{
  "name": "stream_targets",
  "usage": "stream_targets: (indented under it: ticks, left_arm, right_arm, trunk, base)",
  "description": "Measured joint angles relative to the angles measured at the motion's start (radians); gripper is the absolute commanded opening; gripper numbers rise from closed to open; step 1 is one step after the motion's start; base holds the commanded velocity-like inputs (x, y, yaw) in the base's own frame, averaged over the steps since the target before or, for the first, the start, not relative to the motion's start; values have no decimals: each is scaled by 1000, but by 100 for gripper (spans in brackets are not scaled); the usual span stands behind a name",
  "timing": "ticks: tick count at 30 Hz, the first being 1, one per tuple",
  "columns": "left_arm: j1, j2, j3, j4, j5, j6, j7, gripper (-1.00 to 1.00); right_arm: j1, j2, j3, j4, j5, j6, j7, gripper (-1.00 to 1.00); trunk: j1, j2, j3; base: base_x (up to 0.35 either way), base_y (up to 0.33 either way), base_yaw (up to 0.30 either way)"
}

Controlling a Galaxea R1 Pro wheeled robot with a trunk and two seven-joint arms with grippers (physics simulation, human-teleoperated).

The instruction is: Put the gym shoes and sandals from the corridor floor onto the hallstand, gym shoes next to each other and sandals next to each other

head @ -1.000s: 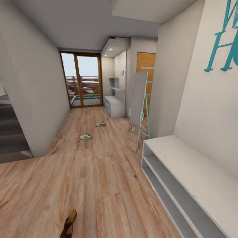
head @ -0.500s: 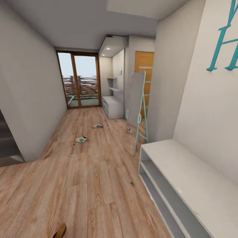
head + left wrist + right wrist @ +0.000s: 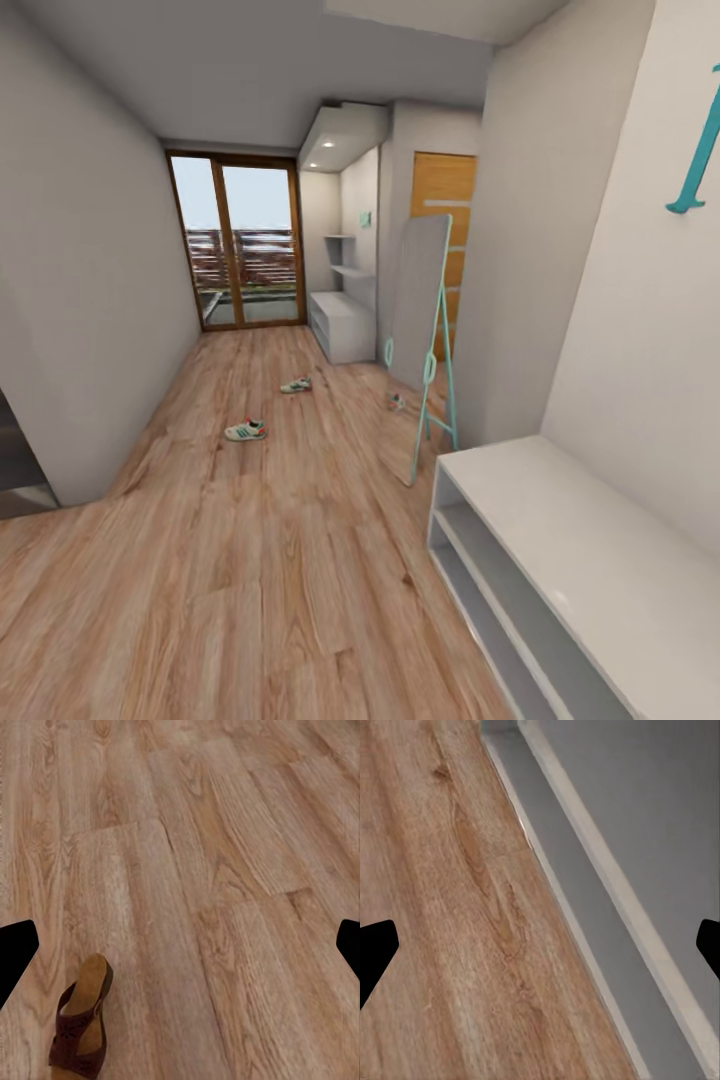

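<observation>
Two gym shoes lie apart on the corridor floor (image 3: 250,560) in the head view: the nearer gym shoe (image 3: 246,430) and the farther one (image 3: 295,385). One brown sandal (image 3: 79,1031) lies on the planks in the left wrist view, below and to one side of my left gripper (image 3: 180,952), which is open and empty. The hallstand (image 3: 343,325) stands at the far end on the right, with wall shelves above it. My right gripper (image 3: 540,949) is open and empty, hanging over the floor beside a grey shelf edge.
A low pale-grey bench unit (image 3: 590,570) with open shelves runs along the right wall close by. A teal-framed standing mirror (image 3: 420,340) leans ahead of it, with a gym shoe's reflection low in its glass. Glass doors (image 3: 240,245) close the corridor's far end.
The whole head picture has shifted, so the camera has moved. The sandal that showed at its bottom left edge has slid out of that view. The gym shoes have not moved.
</observation>
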Motion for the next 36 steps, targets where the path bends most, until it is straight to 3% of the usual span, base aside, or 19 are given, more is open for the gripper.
stream_targets:
  ticks: [8,15,36]
  left_arm:
    - [0,0,0,0,0,0,0,100]
    - [0,-1,-1,0,-2,-1,-1,100]
    - [0,-1,-2,0,-2,-2,-1,100]
  right_arm:
    - [0,2,1,-3,-1,-1,0,100]
    - [0,3,0,-4,-1,-1,1,100]
    - [0,3,0,-4,-2,0,1,100]
  trunk:
    - [0,0,0]
    - [0,0,0]
    - [0,0,0]
  base:
    - [284,232,12]
    - [301,147,193]
    - [241,-151,30]
